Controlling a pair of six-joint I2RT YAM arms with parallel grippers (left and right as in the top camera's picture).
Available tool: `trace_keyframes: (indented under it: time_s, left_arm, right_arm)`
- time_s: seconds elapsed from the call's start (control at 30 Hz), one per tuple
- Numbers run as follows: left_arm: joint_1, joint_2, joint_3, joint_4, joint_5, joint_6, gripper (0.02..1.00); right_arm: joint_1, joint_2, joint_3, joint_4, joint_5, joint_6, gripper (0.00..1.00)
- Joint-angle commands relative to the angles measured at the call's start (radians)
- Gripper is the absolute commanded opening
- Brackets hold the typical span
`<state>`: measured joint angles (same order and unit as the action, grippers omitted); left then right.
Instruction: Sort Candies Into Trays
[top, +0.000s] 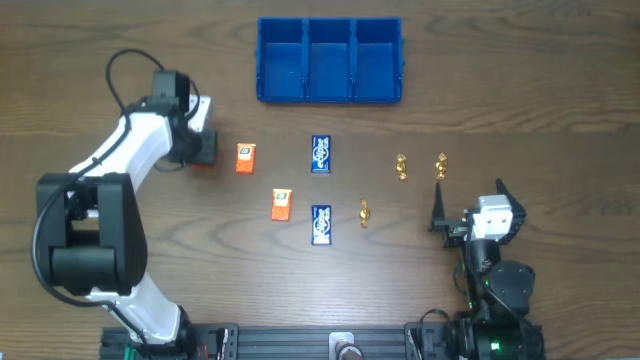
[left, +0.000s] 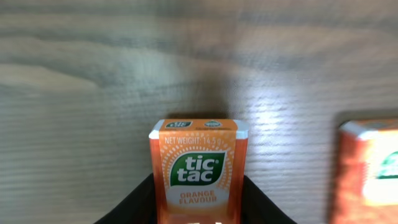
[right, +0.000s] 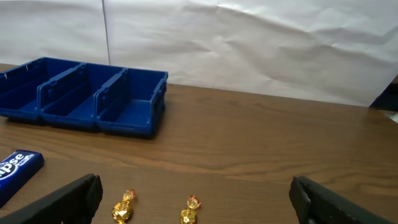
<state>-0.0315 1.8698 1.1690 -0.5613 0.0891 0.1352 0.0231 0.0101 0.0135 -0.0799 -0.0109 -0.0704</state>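
Note:
My left gripper (top: 204, 150) at the table's left is shut on an orange candy box (left: 199, 168), which sits between its dark fingers (left: 264, 205). A second orange box (top: 246, 158) lies just right of it, and a third (top: 282, 204) lies nearer the middle. Two blue candy packs (top: 321, 154) (top: 321, 224) lie at centre. Three gold-wrapped candies (top: 401, 166) (top: 441, 166) (top: 365, 212) lie to the right. The blue three-compartment tray (top: 330, 92) stands at the back. My right gripper (top: 470, 203) hangs open near the right front, in front of two gold candies (right: 124, 208) (right: 189, 211).
The tray (right: 124, 118) has three empty compartments side by side. A white sheet (right: 261, 50) hangs behind the table's far edge. Bare wood stretches along the left, the right and the front of the table.

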Motion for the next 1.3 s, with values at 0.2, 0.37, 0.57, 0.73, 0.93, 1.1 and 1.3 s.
trace_keyframes:
  time_s: [0.2,0.37,0.57,0.73,0.93,1.1,1.3]
  left_arm:
    - [-0.224,-0.071,0.583,-0.155,-0.227,-0.194,0.367]
    - [-0.311,0.072,0.842,-0.188,-0.294,-0.233,0.338]
    - [-0.362,0.274,1.024,-0.194,-0.318,-0.276,0.316]
    - [-0.360,0.379,1.040,-0.190,-0.293,-0.321,0.325]
    - [-0.349,0.446,1.040,-0.184,-0.261,-0.346,0.336]
    - [-0.340,0.453,1.040,-0.183,-0.245,-0.355,0.349]
    - [-0.327,0.453,1.035,-0.183,-0.211,-0.367,0.360]
  right_arm:
    - [0.006,-0.007,-0.006,-0.002,0.002,-0.010,0.998]
    - [0.006,-0.007,-0.006,-0.002,0.002,-0.010,0.998]
    - [0.006,-0.007,-0.006,-0.002,0.002,-0.010,0.998]
    - [0.006,-0.007,-0.006,-0.002,0.002,-0.010,0.998]
    - [0.006,-0.007,-0.006,-0.002,0.002,-0.010,0.998]
    - [0.006,-0.007,-0.006,-0.002,0.002,-0.010,0.998]
    - [0.006,-0.007,-0.006,-0.002,0.002,-0.010,0.998]
